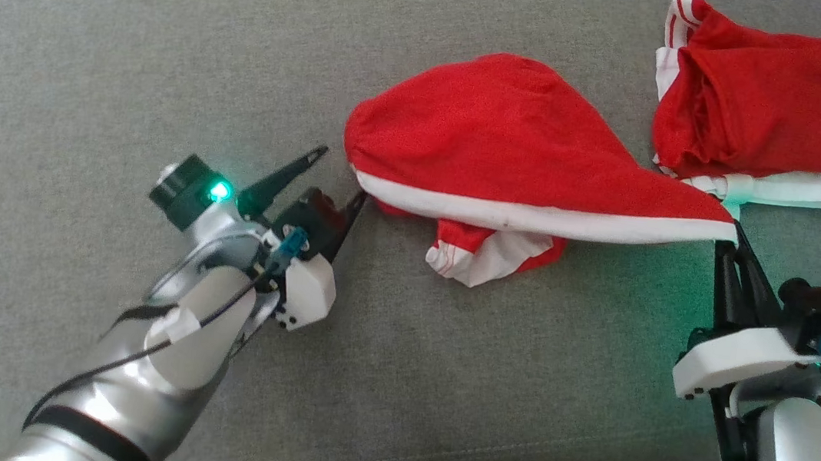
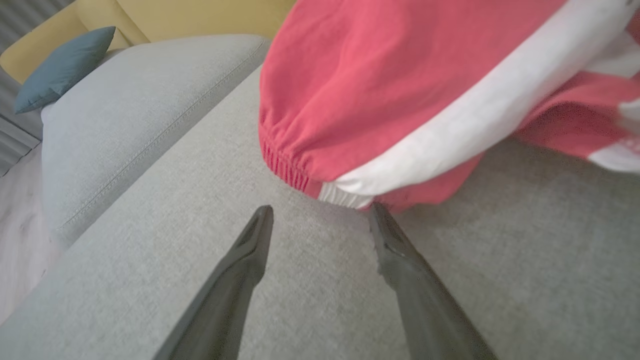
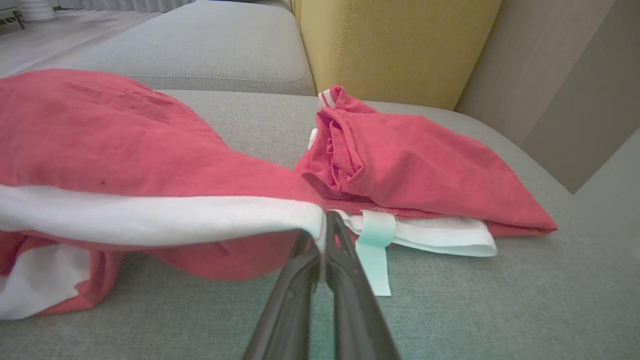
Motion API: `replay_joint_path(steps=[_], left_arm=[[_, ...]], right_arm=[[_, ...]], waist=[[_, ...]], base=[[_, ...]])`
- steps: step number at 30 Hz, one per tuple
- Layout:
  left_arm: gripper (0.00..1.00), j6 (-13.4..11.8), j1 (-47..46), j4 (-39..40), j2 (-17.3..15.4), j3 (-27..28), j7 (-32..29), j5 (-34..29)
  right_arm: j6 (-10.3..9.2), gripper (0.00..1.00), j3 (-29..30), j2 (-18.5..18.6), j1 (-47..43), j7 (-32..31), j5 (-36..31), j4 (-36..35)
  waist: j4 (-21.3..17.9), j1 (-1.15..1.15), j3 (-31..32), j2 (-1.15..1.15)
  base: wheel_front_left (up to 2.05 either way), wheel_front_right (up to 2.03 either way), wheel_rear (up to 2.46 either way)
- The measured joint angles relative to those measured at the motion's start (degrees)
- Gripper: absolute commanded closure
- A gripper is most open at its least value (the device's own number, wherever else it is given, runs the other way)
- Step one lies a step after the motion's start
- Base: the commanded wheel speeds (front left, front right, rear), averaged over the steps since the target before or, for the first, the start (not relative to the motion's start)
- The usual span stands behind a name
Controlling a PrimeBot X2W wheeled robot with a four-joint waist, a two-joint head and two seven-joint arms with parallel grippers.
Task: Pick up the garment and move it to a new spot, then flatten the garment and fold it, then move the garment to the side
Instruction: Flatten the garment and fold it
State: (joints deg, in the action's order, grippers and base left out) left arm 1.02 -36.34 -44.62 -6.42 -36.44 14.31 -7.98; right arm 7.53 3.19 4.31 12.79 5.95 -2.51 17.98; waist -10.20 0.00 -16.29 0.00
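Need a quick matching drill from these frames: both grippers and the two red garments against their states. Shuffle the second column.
Things
1. left gripper
2. right gripper
3. nearer garment
4. folded garment

States
A. lies apart, far right on the grey cushion
B. open, next to the elastic hem
C. pinched at one corner, the rest draped
D. shut on a white-edged corner

Pairs: 1-B; 2-D; 3-C; 4-A
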Motion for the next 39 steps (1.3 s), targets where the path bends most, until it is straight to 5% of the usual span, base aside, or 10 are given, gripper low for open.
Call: replay_joint_path(steps=[23, 33, 34, 36, 39], left_arm=[[0.00, 1.5, -1.5, 6.0, -0.4, -5.6, 0.4, 2.6], [0.00, -0.8, -2.2, 1.3, -0.5, -5.6, 0.4, 3.6], [0.07, -1.0, -2.6, 0.9, -0.5, -5.7, 0.4, 3.9], [1.00, -1.0, -3.3, 0.3, -0.3, -5.7, 0.4, 4.4], [1.00, -1.0, -3.9, 0.0, -0.2, -6.0, 0.4, 4.8]], right_arm=[[0.00, 1.00, -0.1, -0.1, 0.9, 0.0, 0.4, 0.3], [0.00, 1.00, -0.1, -0.1, 0.9, 0.0, 0.4, 0.6], [0.00, 1.00, -0.1, -0.1, 0.9, 0.0, 0.4, 0.6], [0.00, 1.00, -0.2, -0.1, 1.0, 0.0, 0.5, 0.6], [0.00, 1.00, -0.4, -0.1, 1.3, 0.0, 0.5, 0.5]], waist=[[-0.7, 0.00, -1.4, 0.00], [-0.4, 0.00, -1.3, 0.00], [-0.4, 0.00, -1.3, 0.00], [-0.3, 0.00, -1.3, 0.00], [-0.1, 0.00, -1.3, 0.00]], base=[[0.00, 0.00, 0.00], [0.00, 0.00, 0.00], [0.00, 0.00, 0.00], [0.00, 0.00, 0.00], [0.00, 0.00, 0.00]])
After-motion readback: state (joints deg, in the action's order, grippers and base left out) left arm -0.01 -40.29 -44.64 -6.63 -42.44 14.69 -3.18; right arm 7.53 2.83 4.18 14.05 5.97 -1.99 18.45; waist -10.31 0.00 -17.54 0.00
